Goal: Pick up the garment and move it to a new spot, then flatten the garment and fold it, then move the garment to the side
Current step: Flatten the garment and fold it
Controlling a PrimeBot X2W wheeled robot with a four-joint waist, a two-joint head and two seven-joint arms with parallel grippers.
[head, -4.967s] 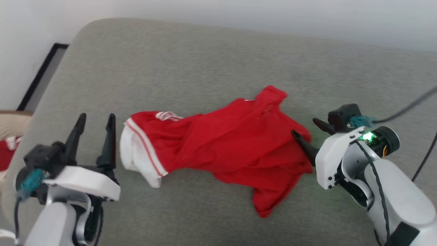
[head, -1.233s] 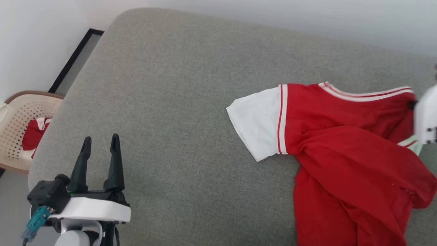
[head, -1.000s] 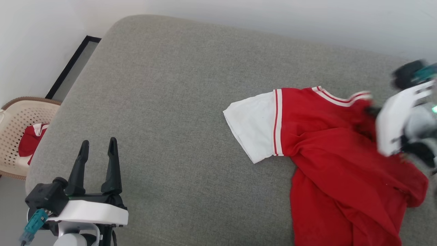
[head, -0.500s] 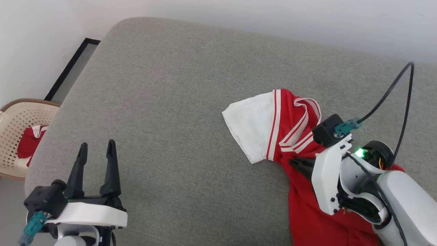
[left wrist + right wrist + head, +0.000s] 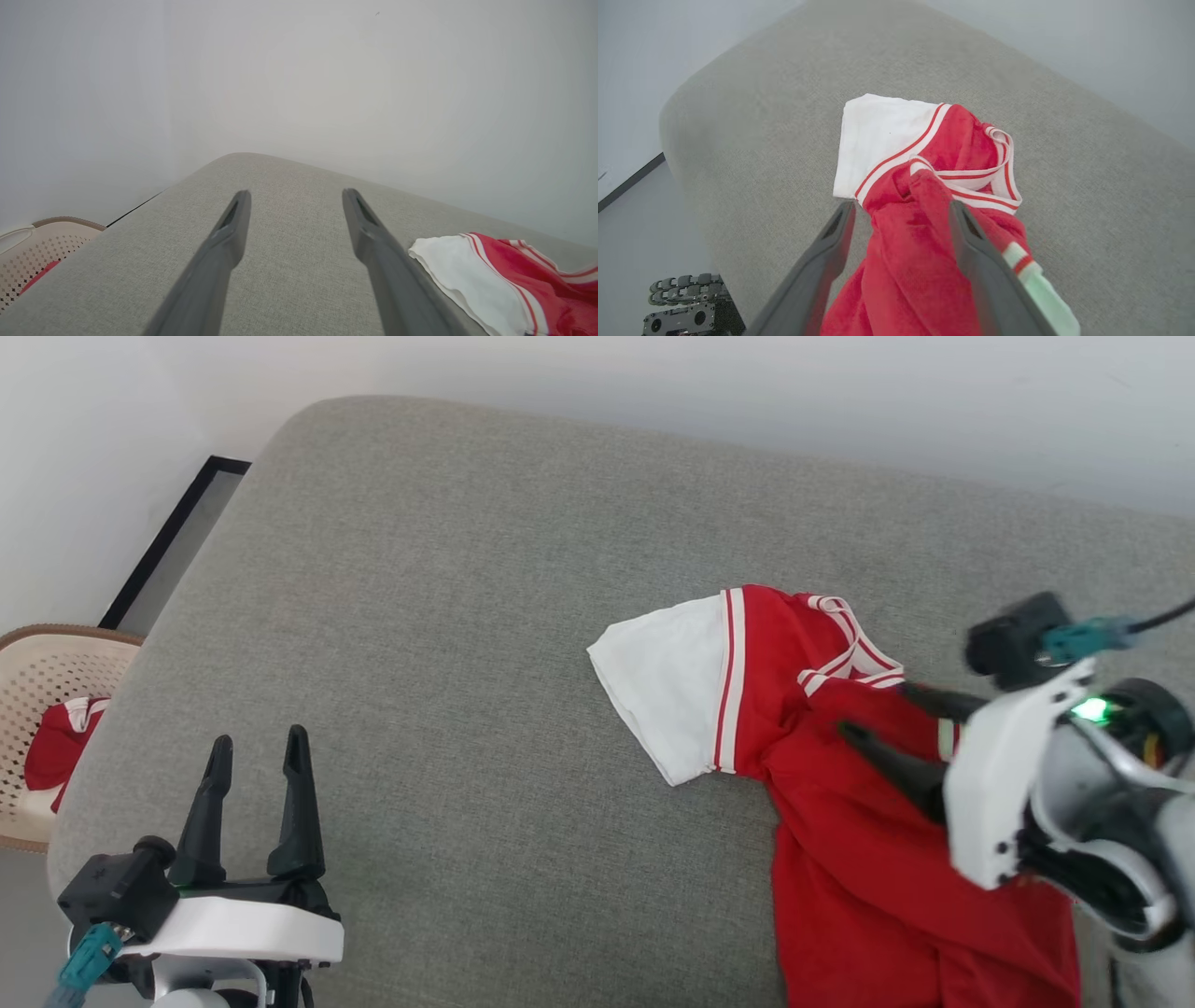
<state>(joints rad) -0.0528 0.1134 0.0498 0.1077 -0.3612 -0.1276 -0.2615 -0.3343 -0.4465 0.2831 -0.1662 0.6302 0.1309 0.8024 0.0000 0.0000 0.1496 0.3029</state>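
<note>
On the grey woven cushion [image 5: 448,616], the soft red garment [image 5: 840,859] lies crumpled.

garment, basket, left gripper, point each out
garment [image 5: 831,859], head view, red body
basket [image 5: 47,667], head view, perforated inner wall
left gripper [image 5: 260,739], head view, between its fingertips

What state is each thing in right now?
garment: crumpled on grey cushion, unfolded, white sleeve lying flat.
left gripper: open, empty, clear of the garment.
right gripper: open, fingers either side of bunched red cloth.
basket: holds a red-and-white cloth.
</note>
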